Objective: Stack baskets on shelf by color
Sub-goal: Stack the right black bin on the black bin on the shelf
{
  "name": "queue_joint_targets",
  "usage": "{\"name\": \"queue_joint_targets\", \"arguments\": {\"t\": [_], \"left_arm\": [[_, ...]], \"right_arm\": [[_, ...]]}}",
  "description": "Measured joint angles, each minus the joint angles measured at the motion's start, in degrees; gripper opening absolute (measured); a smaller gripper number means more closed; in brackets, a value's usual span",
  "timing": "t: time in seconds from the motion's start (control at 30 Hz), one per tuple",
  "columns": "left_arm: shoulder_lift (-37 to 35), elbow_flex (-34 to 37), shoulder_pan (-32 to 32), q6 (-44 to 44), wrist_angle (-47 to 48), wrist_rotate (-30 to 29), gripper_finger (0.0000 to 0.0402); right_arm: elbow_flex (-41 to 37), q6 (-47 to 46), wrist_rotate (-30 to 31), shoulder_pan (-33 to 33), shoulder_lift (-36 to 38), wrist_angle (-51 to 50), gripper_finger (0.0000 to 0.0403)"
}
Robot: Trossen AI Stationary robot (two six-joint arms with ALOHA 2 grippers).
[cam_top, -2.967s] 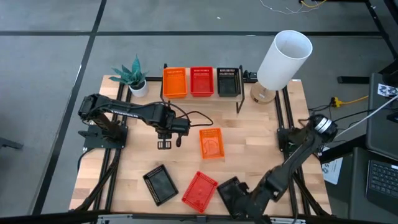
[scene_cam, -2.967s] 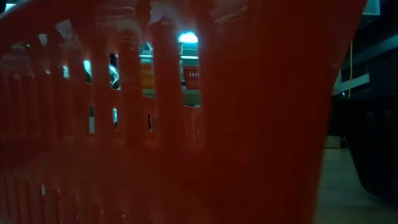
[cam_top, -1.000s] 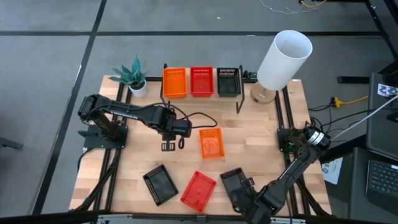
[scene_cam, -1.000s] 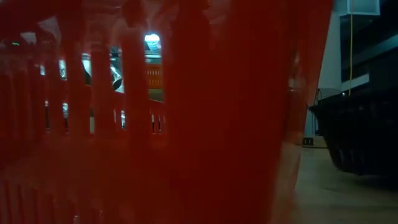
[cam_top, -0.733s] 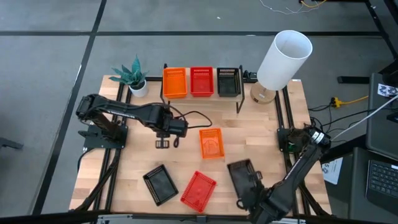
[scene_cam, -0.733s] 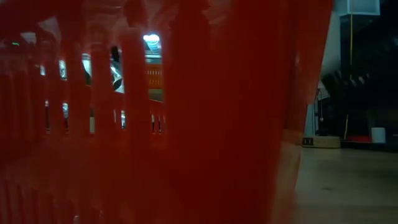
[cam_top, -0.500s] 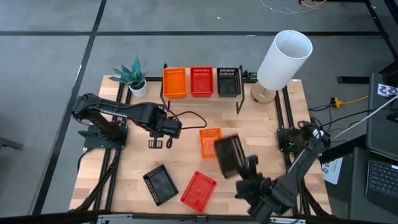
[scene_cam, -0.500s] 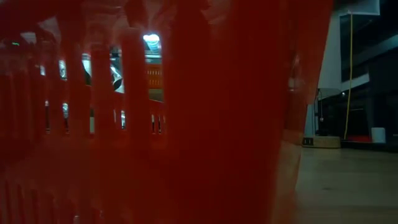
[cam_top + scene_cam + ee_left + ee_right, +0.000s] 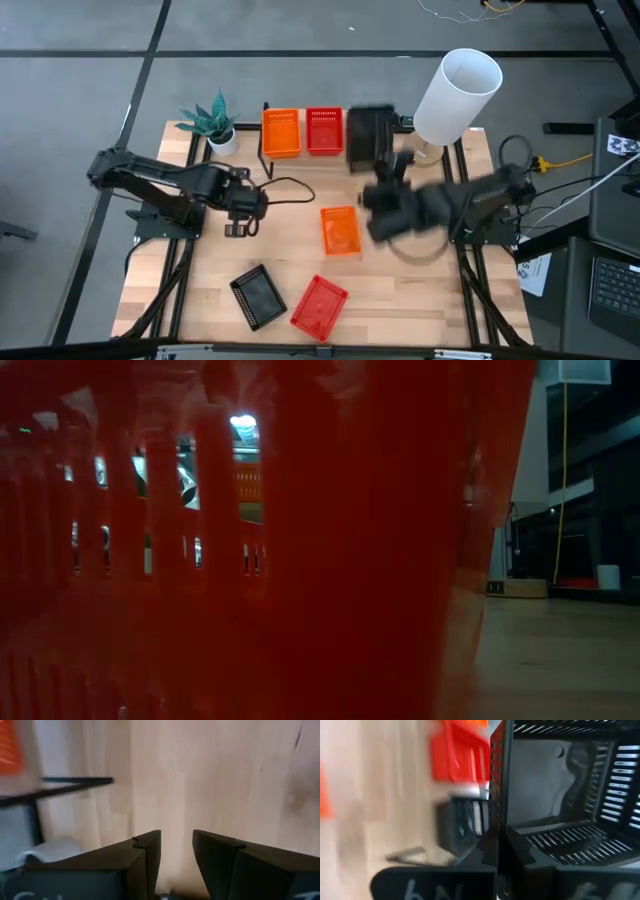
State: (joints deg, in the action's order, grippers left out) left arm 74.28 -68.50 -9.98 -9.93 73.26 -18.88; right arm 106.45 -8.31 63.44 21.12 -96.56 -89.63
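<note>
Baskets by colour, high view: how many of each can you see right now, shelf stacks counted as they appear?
Orange baskets: 2, one on the shelf at, one on the table at.
Red baskets: 2, at and.
Black baskets: 2, one in the right gripper at, one at.
Total: 6. Stacked ones underneath cannot be told.

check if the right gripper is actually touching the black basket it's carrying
Touching. In the right wrist view the right gripper is shut on the wall of the black basket, which the high view shows above the shelf.
</note>
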Motion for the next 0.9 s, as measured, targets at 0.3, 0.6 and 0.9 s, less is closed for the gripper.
{"name": "queue_joint_targets", "arguments": {"t": [0.3, 0.6, 0.9], "left_arm": [[-9.42, 16.53, -1.42, 4.50, -22.09, -0.10, 0.0105], [-10.01, 18.94, -0.73, 4.11, -25.40, -1.78, 0.0105], [-10.05, 18.94, -0.66, 3.97, -26.70, -2.34, 0.0105]], "right_arm": [[0.00, 27.77, -36.72, -30.24, 7.79, 13.41, 0.0002], [-0.11, 36.62, -54.93, -43.60, 2.27, 12.00, 0.0002], [-0.11, 35.71, -55.58, -43.71, -0.88, 6.80, 0.0002]]}}
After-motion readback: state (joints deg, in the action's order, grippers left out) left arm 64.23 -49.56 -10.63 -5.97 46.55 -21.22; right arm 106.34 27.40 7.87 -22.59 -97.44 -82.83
